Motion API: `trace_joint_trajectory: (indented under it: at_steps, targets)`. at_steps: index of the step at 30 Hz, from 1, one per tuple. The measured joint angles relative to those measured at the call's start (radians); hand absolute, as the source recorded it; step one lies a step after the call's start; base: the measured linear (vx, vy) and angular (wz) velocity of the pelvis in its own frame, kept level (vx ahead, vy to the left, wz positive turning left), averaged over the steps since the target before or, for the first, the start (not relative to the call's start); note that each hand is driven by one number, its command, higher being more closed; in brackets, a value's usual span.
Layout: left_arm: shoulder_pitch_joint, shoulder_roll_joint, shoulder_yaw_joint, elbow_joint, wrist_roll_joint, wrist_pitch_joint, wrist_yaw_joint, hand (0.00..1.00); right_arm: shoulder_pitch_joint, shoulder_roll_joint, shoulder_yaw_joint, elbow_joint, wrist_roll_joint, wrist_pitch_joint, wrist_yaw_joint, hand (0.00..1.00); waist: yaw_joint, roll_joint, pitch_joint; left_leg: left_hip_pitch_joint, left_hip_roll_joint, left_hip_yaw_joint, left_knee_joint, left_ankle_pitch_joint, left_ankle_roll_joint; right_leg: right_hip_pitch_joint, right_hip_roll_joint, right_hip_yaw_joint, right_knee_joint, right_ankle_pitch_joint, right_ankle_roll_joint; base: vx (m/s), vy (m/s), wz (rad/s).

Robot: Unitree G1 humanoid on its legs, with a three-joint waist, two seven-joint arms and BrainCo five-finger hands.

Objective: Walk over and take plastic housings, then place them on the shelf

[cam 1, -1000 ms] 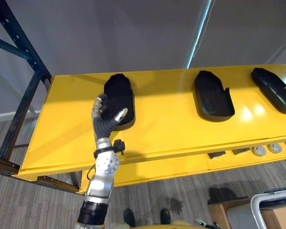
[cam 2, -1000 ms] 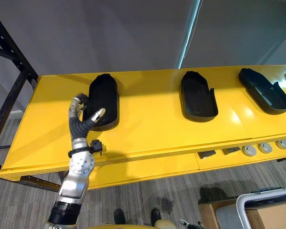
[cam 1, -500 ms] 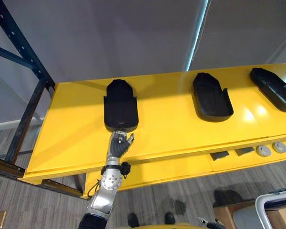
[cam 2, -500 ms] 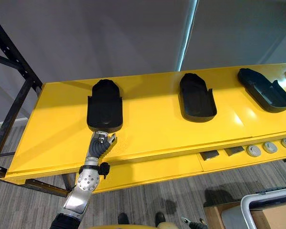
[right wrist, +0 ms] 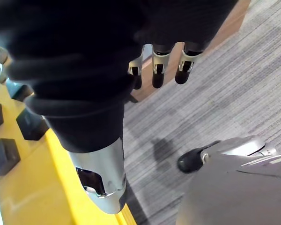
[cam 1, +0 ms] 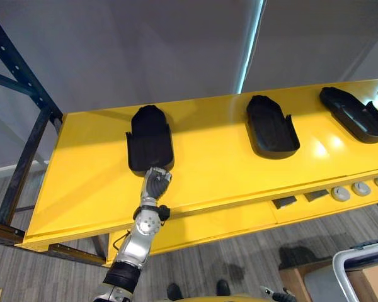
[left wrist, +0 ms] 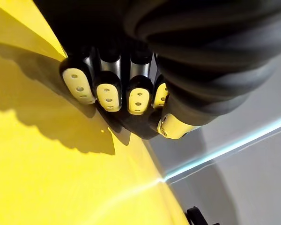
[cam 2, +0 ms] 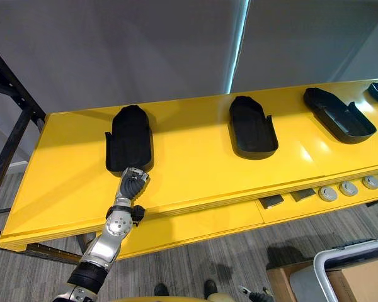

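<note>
— Where's our left hand point(cam 1: 156, 182)?
— Clenched, empty, at the near end of the leftmost plastic housing point(cam 1: 150, 141), which lies flat on the yellow shelf point(cam 1: 227, 170). Our right hand point(right wrist: 158, 70) hangs relaxed.

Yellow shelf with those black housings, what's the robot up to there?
The robot's left hand is at the near end of the leftmost housing on the shelf, fingers curled against it, not gripping it. That housing lies flat. A middle housing and a right housing lie further along. The right hand hangs open over the floor, holding nothing.
</note>
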Motion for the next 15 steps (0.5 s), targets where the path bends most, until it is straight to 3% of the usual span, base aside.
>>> trace_joint_trajectory:
  at_steps: [15]
  targets:
    - [-0.005,0.007,0.004,-0.003,-0.006,0.002,0.000,1.00,-0.004,0.010,-0.001,0.000,0.000,0.000,0.001,0.00,0.002,-0.012,-0.007,0.000,-0.003,-0.008,-0.001,-0.004,-0.001,0.007,-0.001,-0.009,-0.007,0.000,0.000,0.00,-0.002,0.01]
